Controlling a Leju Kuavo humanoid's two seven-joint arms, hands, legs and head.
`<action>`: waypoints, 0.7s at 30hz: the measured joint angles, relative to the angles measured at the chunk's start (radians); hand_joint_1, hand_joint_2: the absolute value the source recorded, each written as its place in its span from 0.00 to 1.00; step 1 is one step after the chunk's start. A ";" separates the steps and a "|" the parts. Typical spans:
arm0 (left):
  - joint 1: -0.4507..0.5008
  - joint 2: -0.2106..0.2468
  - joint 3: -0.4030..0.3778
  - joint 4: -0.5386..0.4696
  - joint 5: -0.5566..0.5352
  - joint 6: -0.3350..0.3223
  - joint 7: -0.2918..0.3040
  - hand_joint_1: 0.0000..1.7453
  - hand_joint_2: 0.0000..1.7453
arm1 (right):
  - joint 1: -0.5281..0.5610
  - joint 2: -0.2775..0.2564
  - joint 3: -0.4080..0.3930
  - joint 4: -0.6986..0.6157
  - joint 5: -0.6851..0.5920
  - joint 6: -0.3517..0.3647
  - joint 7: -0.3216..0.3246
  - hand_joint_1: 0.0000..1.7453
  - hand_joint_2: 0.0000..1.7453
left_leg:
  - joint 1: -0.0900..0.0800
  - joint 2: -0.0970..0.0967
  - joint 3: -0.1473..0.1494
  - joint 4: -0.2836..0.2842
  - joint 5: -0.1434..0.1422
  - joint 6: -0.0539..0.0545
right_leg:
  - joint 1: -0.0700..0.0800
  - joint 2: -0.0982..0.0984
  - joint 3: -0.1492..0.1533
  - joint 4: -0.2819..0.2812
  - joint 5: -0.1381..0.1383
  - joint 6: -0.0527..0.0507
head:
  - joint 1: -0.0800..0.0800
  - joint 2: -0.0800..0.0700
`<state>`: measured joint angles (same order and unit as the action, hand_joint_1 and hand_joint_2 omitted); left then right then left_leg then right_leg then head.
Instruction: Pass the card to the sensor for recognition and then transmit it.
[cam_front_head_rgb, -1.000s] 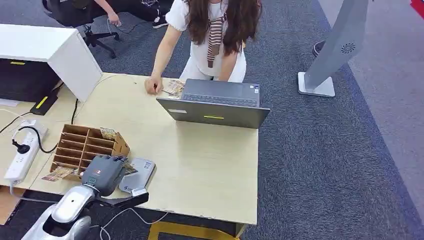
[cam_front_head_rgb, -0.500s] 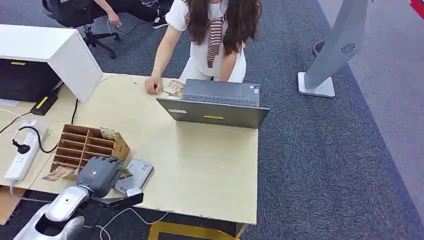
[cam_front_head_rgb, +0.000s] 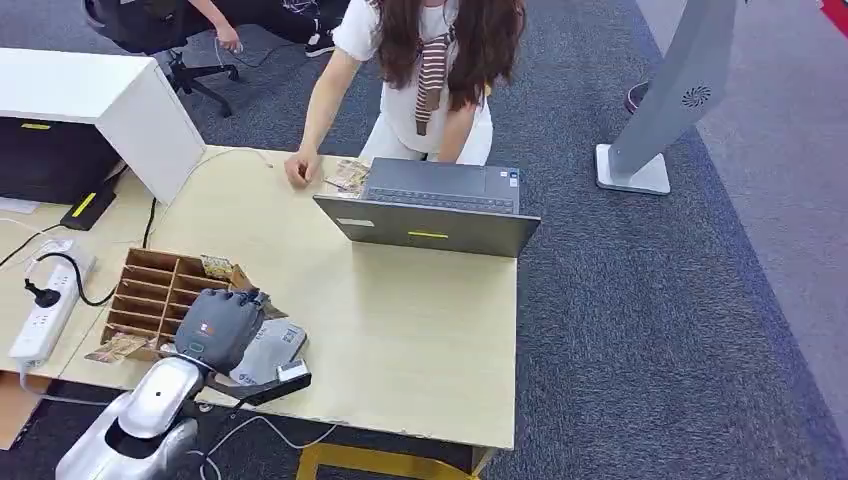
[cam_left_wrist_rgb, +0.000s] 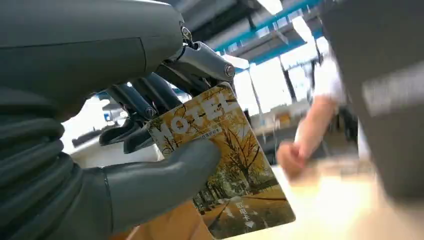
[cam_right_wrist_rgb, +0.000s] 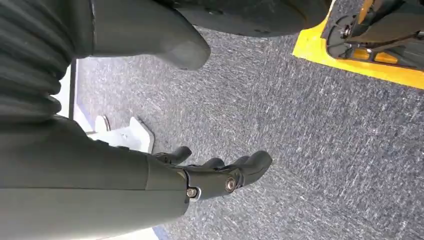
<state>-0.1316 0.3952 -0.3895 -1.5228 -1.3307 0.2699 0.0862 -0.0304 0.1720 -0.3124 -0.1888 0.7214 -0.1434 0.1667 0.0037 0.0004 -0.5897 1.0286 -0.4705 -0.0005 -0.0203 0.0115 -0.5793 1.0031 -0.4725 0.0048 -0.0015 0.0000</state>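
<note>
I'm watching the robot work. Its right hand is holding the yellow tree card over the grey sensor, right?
Not quite: the left hand holds the yellow tree card over the grey sensor. The left wrist view shows the grip; the right hand holds nothing.

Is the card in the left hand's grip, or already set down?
In its grip: the left hand pinches the card between thumb and fingers, above the grey sensor.

Autumn-tree card (cam_left_wrist_rgb: 225, 165) pinched in left hand (cam_front_head_rgb: 218, 328), above grey sensor (cam_front_head_rgb: 272, 350) on table
</note>
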 joint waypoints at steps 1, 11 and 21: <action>-0.010 -0.011 -0.001 0.001 -0.011 0.042 0.002 1.00 1.00 | 0.000 0.000 0.000 0.000 0.007 0.001 0.000 0.00 1.00 | 0.000 0.000 0.000 0.000 0.000 0.000 | 0.000 0.000 0.000 0.000 0.000 0.000 | 0.000 0.000; -0.130 -0.061 0.024 0.052 -0.027 0.160 0.006 1.00 1.00 | -0.003 0.001 0.000 0.000 0.043 0.014 -0.005 0.00 1.00 | 0.000 0.000 0.000 0.000 0.000 0.000 | 0.001 0.000 0.000 0.000 0.000 0.000 | 0.000 0.000; -0.295 -0.067 0.098 0.225 -0.052 0.175 0.040 1.00 1.00 | -0.004 0.001 0.001 0.000 0.067 0.023 -0.016 0.00 1.00 | 0.001 0.000 0.000 0.000 0.001 -0.001 | 0.001 -0.001 0.000 0.000 0.000 0.000 | 0.000 0.000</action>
<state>-0.4269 0.3285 -0.2918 -1.2977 -1.3825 0.4444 0.1259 -0.0345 0.1732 -0.3117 -0.1888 0.7881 -0.1202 0.1511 0.0043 0.0000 -0.5901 1.0286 -0.4694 -0.0011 -0.0195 0.0109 -0.5794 1.0034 -0.4723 0.0044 -0.0015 0.0000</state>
